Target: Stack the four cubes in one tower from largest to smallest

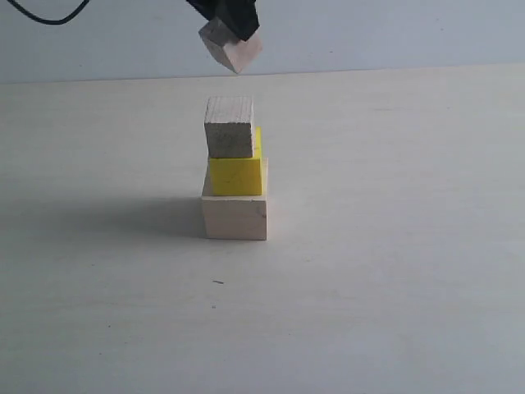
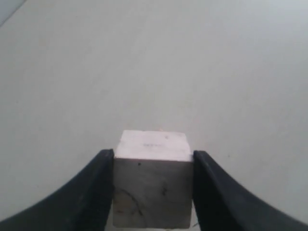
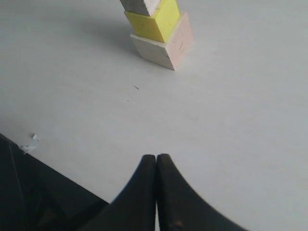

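Observation:
A three-cube tower stands mid-table: the large pale wooden cube (image 1: 235,217) at the bottom, the yellow cube (image 1: 235,173) on it, a small pale wooden cube (image 1: 230,126) on top. The right wrist view shows the same large cube (image 3: 163,48), yellow cube (image 3: 154,21) and small cube (image 3: 140,6). High above the tower, tilted, hangs the other small pale cube (image 1: 231,46), also seen as cube (image 2: 153,185), with my left gripper (image 2: 153,192) shut on it. My right gripper (image 3: 157,161) is shut on nothing, high over the table and away from the tower.
The white table (image 1: 394,246) stretches around the tower. A dark edge (image 3: 29,192) with a small white scrap (image 3: 30,143) lies near the right gripper. A black cable (image 1: 49,15) hangs at the back left.

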Controlling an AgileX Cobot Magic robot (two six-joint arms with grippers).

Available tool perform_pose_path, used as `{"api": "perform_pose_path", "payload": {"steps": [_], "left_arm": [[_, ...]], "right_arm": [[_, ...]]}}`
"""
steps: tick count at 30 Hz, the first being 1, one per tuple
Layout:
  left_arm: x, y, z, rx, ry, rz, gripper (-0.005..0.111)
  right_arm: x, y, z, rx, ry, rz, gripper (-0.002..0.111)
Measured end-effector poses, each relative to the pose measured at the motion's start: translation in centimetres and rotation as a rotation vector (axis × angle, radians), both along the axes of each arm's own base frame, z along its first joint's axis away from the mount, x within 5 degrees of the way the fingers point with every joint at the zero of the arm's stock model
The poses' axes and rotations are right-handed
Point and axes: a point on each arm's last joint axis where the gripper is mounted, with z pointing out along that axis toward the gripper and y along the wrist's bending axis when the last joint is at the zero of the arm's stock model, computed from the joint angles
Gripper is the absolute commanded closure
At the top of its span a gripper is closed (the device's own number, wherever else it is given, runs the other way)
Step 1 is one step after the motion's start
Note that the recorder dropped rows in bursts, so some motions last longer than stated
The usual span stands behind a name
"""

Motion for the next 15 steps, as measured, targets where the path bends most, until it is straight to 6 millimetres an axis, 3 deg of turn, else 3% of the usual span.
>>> {"api": "perform_pose_path", "payload": {"steps": [5,15], "left_arm": [[0.2,0.2,1.0,-0.085,0.061,0.234,0.107],[-0.7,-0.9,2.2,-0.253,0.200,0.400,0.107]], "right_arm": [[0.0,0.0,0.0,-0.012,-0.012,0.016,0.108],[0.0,0.0,0.0,-0.033,-0.032,0.045,0.108]]}}
